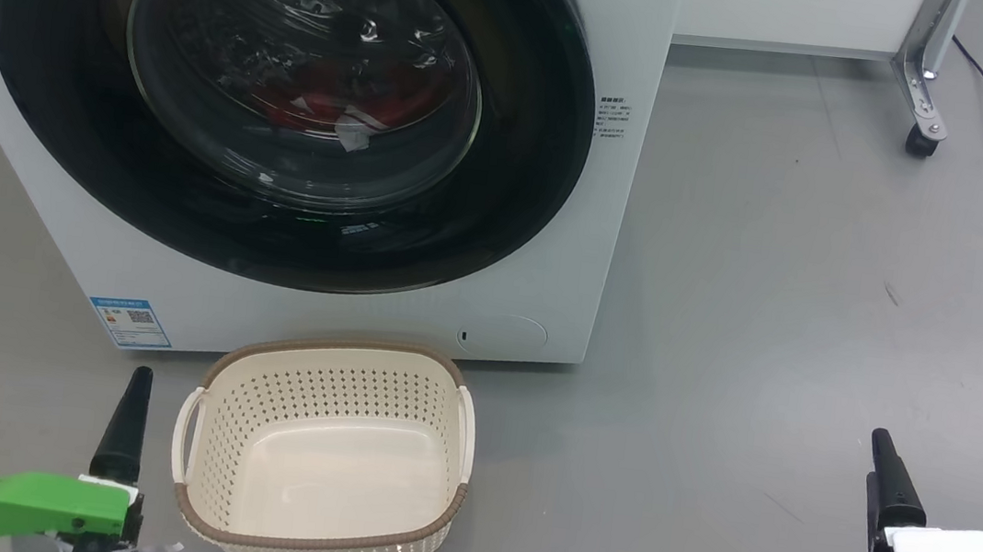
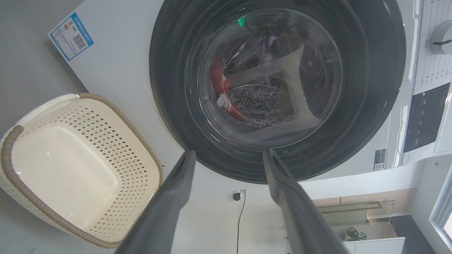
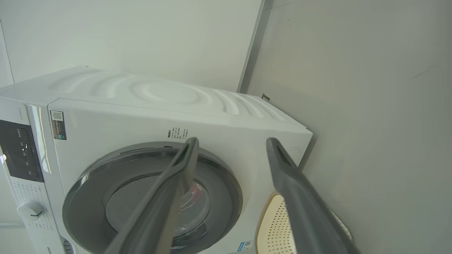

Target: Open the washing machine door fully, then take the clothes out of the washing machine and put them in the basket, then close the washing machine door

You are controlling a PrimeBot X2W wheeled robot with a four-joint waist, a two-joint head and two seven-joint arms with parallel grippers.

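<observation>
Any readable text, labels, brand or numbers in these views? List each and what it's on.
Nothing can be quoted; all print is too small or blurred.
blue label with QR code, lower corner of the washing machine: unreadable.
print block beside the washing machine door: unreadable.
control panel lettering: unreadable.
dark sticker near that panel: unreadable.
basket: no text.
</observation>
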